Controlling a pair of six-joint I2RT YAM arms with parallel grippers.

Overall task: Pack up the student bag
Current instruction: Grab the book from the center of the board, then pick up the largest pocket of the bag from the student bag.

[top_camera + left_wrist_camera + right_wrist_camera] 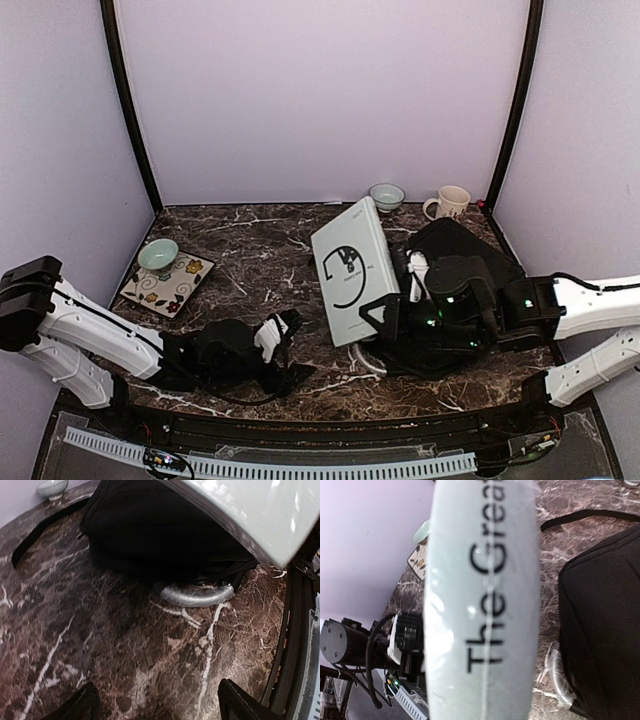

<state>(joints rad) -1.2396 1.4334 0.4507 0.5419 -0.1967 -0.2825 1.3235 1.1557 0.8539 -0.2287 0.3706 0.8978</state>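
Observation:
A pale grey book [352, 268] with black lettering stands tilted on edge mid-table. My right gripper [383, 318] is shut on its lower near corner. In the right wrist view the book's spine [485, 605] fills the middle and hides the fingers. The black student bag [462, 245] lies flat to the right of the book, mostly under the right arm, and also shows as the bag [605, 620] and the bag [150, 530]. My left gripper [287, 335] rests low, left of the book, open over bare marble, with nothing between its fingers [75, 707].
A plastic-wrapped curved handle [195, 595] sticks out at the bag's near edge, and a black strap [40, 535] trails on the marble. A green bowl [158, 254] sits on a patterned plate [185, 285] at the left. Another bowl [386, 195] and a mug [449, 203] stand at the back.

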